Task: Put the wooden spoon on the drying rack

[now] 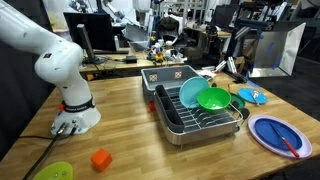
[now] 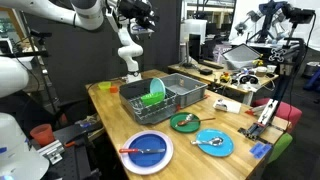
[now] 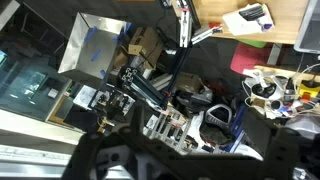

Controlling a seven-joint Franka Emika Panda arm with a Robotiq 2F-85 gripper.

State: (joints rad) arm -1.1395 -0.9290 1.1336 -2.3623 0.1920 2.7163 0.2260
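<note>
nearest, well in front of the drying rack (image 2: 190,92): a blue plate (image 2: 160,143) carrying a short red-orange utensil (image 2: 135,151). closer in, just beside the drying rack's front corner on the bench (image 2: 106,108): a green plate (image 2: 185,129) with what looks like the wooden spoon (image 2: 187,121) lying flat across it, outside the drying rack. farther back, raised high above the drying rack's far end: the hand (image 2: 137,25), too dark and blurred to tell whether spread or closed.

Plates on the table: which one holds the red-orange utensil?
The dark blue plate lying on the large pale plate; the green plate and light blue plate are smaller.
</note>
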